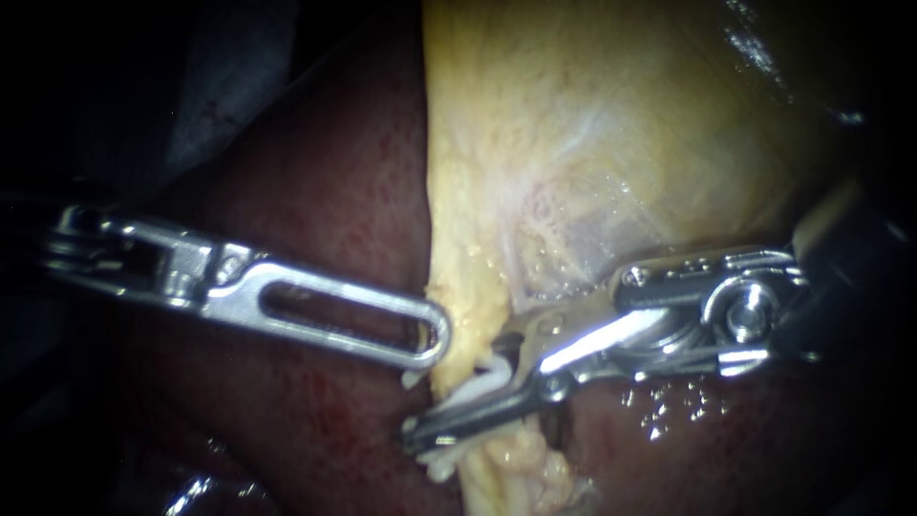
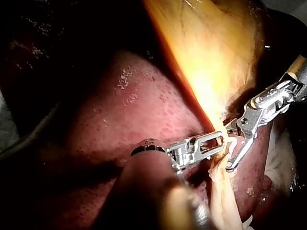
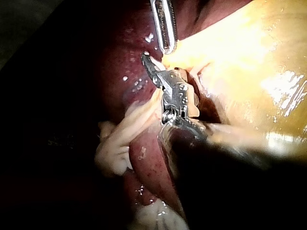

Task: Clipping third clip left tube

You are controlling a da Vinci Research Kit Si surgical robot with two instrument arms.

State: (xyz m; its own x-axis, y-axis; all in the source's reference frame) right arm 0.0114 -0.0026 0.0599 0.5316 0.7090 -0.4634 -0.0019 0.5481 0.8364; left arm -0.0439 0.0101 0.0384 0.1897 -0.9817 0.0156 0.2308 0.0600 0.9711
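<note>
**Clip poised, not yet closed**

The right instrument (image 1: 458, 397) reaches in from 3 o'clock, its jaws spread astride the tube (image 1: 506, 473), which hangs from the gallbladder (image 1: 573, 143) toward 6 o'clock. A white clip (image 1: 482, 379) shows between them, seemingly unclosed; squeezing and releasing are left, I judge. The left instrument (image 1: 435, 334) lies level from 9 o'clock, tip at the gallbladder's edge; its grip I cannot tell.

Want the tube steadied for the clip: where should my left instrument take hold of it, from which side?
I'd grip the tube below the right instrument, coming from the endoscope view's left over the liver, across its run: that pale stretch lies exposed, while open jaws straddle it above.
</note>
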